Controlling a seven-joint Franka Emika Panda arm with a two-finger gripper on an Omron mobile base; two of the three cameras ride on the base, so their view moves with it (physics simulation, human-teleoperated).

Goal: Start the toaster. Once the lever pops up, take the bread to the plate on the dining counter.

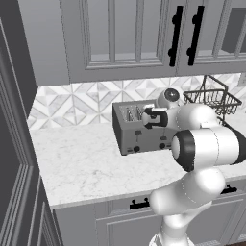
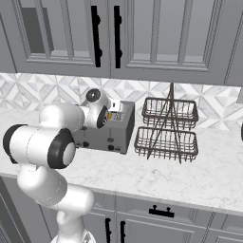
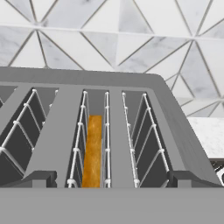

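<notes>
Four slots on the toaster (image 1: 139, 127); left base view has it on the worktop (image 1: 81, 163), arm directly in front. Right base view: wire basket (image 2: 167, 129) just beside toaster. Hand view: bread (image 3: 93, 151) upright in a middle slot, right below tool; tool spread unreadable.

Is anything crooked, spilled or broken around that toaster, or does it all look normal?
Nothing stands out. The toaster sits upright on the marble worktop, and the bread stands on edge, straight down in one slot. The wire basket rack beside it stands level. No crumbs or spills show.
</notes>
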